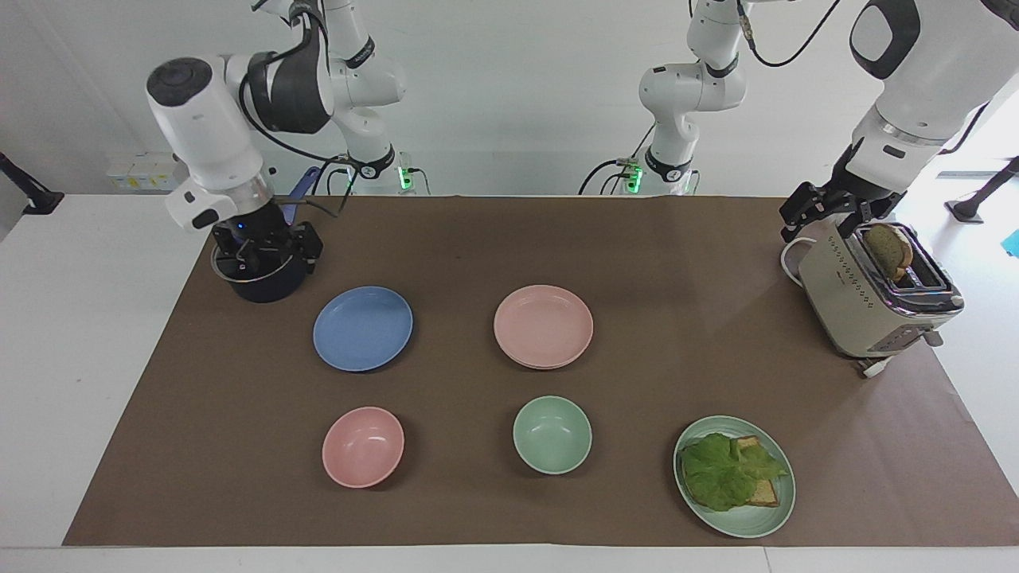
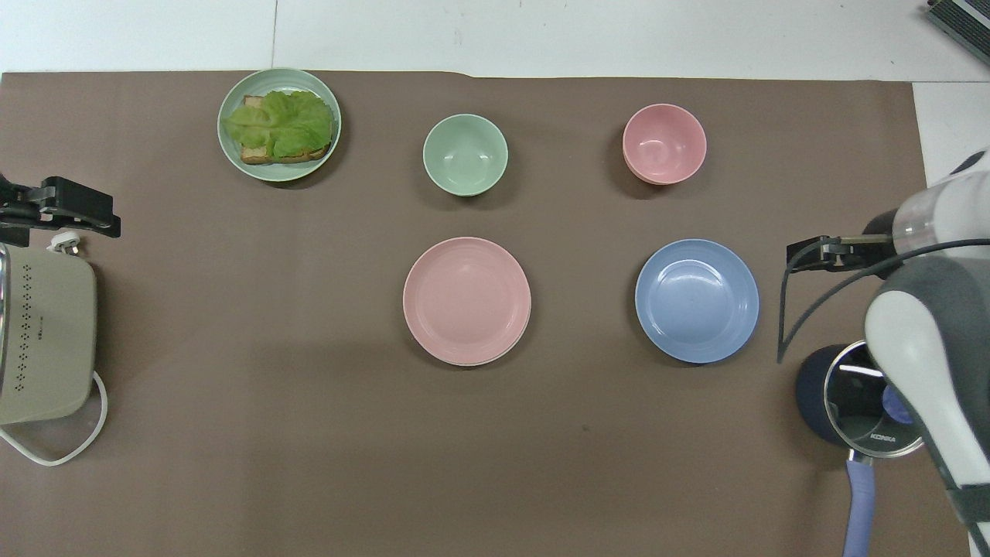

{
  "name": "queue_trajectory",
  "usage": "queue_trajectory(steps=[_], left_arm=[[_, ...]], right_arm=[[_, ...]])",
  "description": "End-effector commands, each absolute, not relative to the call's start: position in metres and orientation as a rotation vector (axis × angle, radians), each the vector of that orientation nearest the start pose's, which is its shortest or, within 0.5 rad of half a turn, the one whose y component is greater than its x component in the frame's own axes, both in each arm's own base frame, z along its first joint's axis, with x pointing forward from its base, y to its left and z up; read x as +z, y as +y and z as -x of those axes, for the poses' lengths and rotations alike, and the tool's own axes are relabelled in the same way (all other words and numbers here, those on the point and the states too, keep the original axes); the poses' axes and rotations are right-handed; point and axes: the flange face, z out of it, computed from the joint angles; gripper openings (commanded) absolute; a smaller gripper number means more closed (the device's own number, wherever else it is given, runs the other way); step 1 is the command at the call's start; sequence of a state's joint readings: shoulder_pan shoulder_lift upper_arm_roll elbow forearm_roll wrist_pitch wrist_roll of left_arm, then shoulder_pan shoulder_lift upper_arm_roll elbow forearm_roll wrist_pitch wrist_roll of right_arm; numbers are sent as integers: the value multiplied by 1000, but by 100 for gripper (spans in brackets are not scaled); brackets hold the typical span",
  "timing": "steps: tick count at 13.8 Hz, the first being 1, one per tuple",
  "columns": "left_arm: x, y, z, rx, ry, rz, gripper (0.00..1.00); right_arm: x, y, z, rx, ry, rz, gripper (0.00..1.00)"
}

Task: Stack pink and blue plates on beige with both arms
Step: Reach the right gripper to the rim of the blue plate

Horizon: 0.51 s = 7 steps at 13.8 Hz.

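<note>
The pink plate (image 1: pixel 543 325) (image 2: pixel 466 299) lies mid-table on the brown mat. A thin cream edge of the beige plate (image 2: pixel 469 363) shows under it. The blue plate (image 1: pixel 363 328) (image 2: pixel 697 300) lies alone beside this pair, toward the right arm's end. My right gripper (image 1: pixel 267 256) (image 2: pixel 808 255) hangs open and empty, above the mat beside the blue plate and apart from the plate. My left gripper (image 1: pixel 824 213) (image 2: pixel 62 213) waits open and empty above the toaster's end.
A dark pot (image 1: pixel 263 285) (image 2: pixel 818 394) with a glass lid stands near the right gripper. The toaster (image 1: pixel 868 298) (image 2: pixel 42 340) holds bread. Farther from the robots are a pink bowl (image 1: pixel 362 446) (image 2: pixel 663 144), a green bowl (image 1: pixel 552 434) (image 2: pixel 465 155) and a green plate (image 1: pixel 752 527) (image 2: pixel 278 75) with lettuce toast.
</note>
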State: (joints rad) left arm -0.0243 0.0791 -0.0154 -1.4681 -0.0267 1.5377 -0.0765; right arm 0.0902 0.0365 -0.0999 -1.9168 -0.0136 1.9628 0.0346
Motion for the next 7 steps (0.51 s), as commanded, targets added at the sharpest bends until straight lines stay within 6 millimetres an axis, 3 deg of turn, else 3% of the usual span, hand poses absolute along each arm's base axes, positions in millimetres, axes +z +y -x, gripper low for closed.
queue_trajectory(steps=[1,4,7], left_arm=[[630,-24,-571,21,-50,3162,100],[630,-24,-571,21,-50,3162,100],[630,-24,-571,21,-50,3162,100]], right_arm=[[412,-6,-576,-49,-14,3122,100],[347,-13,-575,-60,-72,3131,100],[310,-21,-567,-46,-40,3117,100]])
